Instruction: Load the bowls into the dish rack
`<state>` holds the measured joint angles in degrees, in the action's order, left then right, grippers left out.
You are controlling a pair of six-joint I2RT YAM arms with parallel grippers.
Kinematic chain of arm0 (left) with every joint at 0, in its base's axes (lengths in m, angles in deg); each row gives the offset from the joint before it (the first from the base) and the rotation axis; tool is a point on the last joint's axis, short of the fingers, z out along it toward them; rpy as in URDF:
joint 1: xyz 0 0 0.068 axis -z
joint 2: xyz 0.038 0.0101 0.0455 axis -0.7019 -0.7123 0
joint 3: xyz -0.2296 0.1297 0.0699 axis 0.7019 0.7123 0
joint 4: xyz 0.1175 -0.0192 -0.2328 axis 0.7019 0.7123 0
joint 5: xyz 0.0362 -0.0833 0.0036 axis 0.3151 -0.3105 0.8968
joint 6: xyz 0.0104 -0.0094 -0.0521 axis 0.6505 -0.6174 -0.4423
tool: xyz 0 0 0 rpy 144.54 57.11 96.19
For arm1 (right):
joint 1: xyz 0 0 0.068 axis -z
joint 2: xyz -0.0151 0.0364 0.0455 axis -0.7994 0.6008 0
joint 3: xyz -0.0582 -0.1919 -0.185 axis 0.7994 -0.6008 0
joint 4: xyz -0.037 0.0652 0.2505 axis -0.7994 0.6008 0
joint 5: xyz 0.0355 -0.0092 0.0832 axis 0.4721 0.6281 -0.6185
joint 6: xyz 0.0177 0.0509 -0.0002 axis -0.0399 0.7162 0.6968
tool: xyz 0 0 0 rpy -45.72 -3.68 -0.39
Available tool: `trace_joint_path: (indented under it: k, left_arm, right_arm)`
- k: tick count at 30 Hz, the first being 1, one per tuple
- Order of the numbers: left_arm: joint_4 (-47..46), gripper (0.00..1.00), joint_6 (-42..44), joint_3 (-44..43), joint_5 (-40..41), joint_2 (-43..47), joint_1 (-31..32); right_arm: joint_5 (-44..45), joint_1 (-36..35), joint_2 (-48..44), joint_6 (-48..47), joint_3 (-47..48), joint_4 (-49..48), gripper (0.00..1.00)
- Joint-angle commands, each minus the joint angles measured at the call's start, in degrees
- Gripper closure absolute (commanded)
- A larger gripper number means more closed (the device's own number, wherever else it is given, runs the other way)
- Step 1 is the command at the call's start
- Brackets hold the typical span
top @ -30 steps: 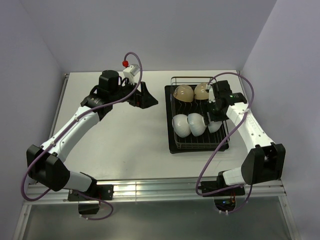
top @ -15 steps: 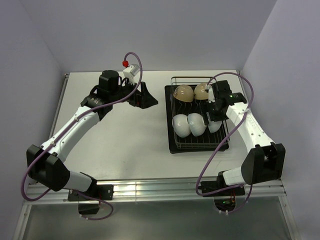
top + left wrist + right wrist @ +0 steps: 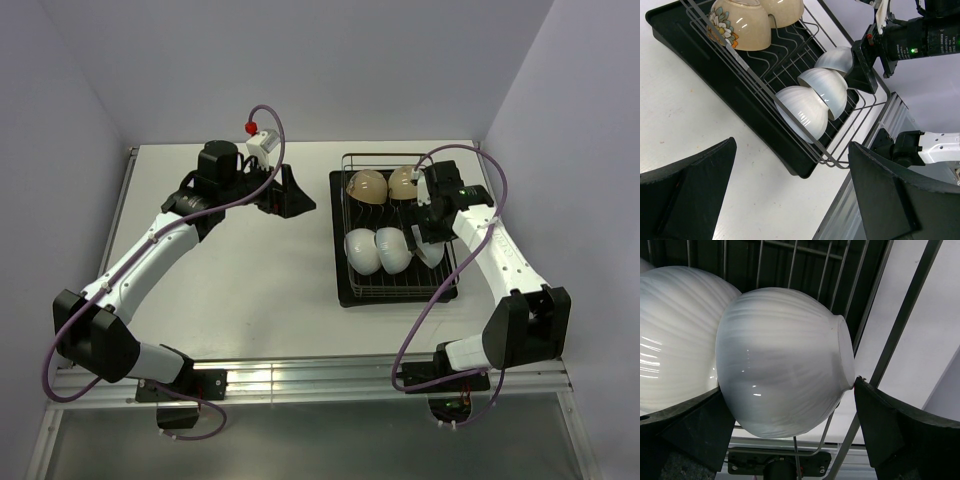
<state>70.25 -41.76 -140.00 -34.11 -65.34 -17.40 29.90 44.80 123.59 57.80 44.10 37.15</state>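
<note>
Seemingly the loading is all but done. Two tan-beige glossy round bowls (image 3: pixel 367 186) lean together at the far end of the rectangular dark wire dish rack (image 3: pixel 340 280) with its black tray. Three white ribbed glossy bowls (image 3: pixel 392 248) stand on edge in a row nearer.

The right pincer (image 3: pixel 424 236) straddles the rightmost white bowl (image 3: pixel 780 360) with its jaws spread wide, gripping nothing. Whether a pad touches the rim is hard to tell.

The left pincer (image 3: pixel 290 192) hangs open and empty over the white counter (image 3: pixel 250 280), well apart from the rack. No loose bowl shows there, though the arms hide parts of it.
</note>
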Motion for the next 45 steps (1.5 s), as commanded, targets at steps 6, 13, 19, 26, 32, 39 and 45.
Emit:
trace_joint_path:
  k: [6, 13, 19, 26, 32, 39, 45]
  left_arm:
    - [-0.7, 0.01, 1.3, -0.9, -1.0, 0.9, -0.4]
    - [-0.7, 0.00, 1.2, -1.1, -1.2, 0.9, -0.4]
    - [-0.4, 0.01, 1.3, -1.0, -1.0, 1.1, -0.5]
    - [-0.7, 0.00, 1.2, -0.9, -1.2, 1.3, -0.5]
    - [-0.9, 0.00, 0.9, -0.7, -1.5, 1.1, -0.5]
    - [-0.7, 0.00, 1.0, -0.8, -1.5, 1.1, -0.5]
    - [-0.9, 0.00, 1.1, -0.7, -1.7, 0.8, -0.5]
  right_arm:
    - [-6.3, -0.9, -1.4, 2.1, 3.7, 2.9, 0.00]
    - [-7.8, -0.9, -1.6, 3.0, 4.9, 4.3, 0.00]
    - [-6.6, -0.9, -1.8, 2.8, 4.5, 3.7, 0.00]
    - [-2.5, -0.9, -2.5, 1.2, 4.0, 3.1, 0.07]
    - [-0.5, -0.9, -3.6, 1.0, 4.5, 2.7, 0.07]
    - [-0.2, -0.9, -4.5, 0.8, 6.7, 3.7, 0.07]
    - [-4.5, -0.9, -5.3, 0.9, 7.8, 4.7, 0.08]
